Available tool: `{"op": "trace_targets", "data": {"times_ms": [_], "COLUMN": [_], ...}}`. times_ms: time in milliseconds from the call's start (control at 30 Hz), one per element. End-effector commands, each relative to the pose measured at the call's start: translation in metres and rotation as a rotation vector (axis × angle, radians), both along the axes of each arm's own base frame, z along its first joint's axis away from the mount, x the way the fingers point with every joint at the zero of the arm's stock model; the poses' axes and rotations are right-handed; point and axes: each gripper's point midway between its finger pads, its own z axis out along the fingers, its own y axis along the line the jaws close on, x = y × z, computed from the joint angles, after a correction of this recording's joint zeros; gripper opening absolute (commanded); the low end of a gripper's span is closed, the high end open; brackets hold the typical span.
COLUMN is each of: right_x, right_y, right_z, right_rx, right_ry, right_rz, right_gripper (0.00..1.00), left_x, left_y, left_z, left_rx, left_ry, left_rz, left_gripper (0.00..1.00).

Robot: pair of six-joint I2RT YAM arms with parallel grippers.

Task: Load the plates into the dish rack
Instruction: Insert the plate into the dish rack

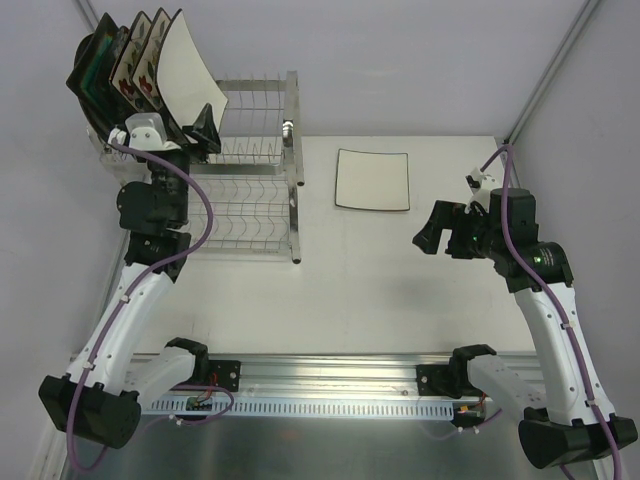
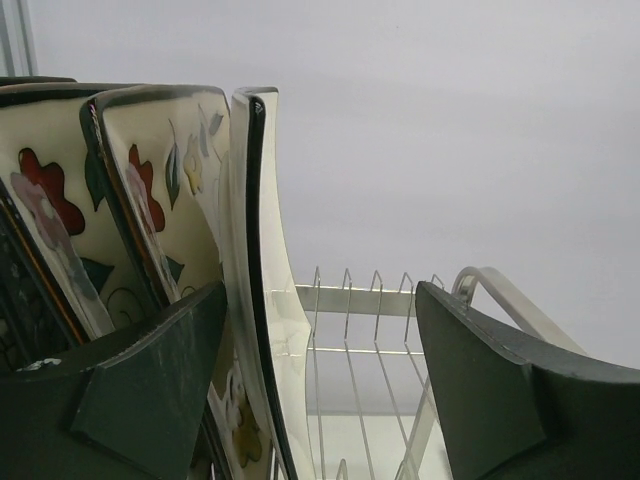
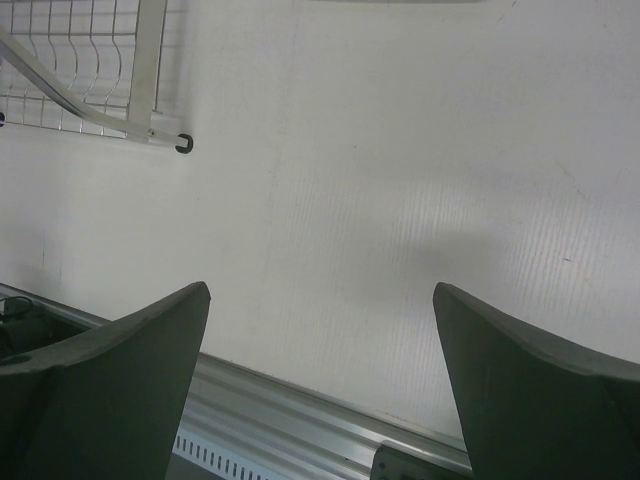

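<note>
At the far left, several plates (image 1: pixel 135 65) stand on edge at the left end of the dish rack (image 1: pixel 250 200). The left gripper (image 1: pixel 198 132) is just right of them with fingers spread, and the rightmost plate (image 2: pixel 255 250) rises between them beside the left finger, not squeezed. Right of the rack a white square plate (image 1: pixel 372 180) lies flat on the table (image 1: pixel 400 300), and nearer and further right the right gripper (image 1: pixel 432 228) hangs above it, jaws wide apart

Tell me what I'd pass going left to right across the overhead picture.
Row of patterned plates standing upright → bare right end of the silver wire dish rack → white square plate lying flat on the table → right arm's black gripper.
</note>
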Motion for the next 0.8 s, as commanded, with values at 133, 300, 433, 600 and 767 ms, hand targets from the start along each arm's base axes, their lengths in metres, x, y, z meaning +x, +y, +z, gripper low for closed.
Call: {"op": "trace_targets", "data": {"times_ms": [133, 300, 433, 600, 767], "right_x": [-0.003, -0.003, -0.005, -0.006, -0.007], "right_y": [0.004, 0.004, 0.006, 0.007, 0.006], "right_z": [0.010, 0.009, 0.009, 0.011, 0.011], "right_rx": [0.018, 0.017, 0.027, 0.034, 0.029], "right_ry": [-0.042, -0.042, -0.038, -0.042, -0.044], "right_rz": [0.025, 0.026, 0.033, 0.036, 0.030], "right_gripper": [1.00, 1.00, 0.99, 1.00, 0.99], "left_x": [-0.008, -0.015, -0.021, -0.029, -0.041], "left_y": [0.029, 0.031, 0.033, 0.035, 0.038], "left_z": [-0.007, -0.009, -0.012, -0.020, -0.029], "left_rx": [-0.024, -0.028, -0.038, -0.053, -0.072], "left_ry": [0.029, 0.044, 0.057, 0.086, 0.125], "left_rz": [0.122, 0.123, 0.125, 0.124, 0.121], "left_gripper": [0.82, 0.90, 0.94, 0.99, 0.99]}}
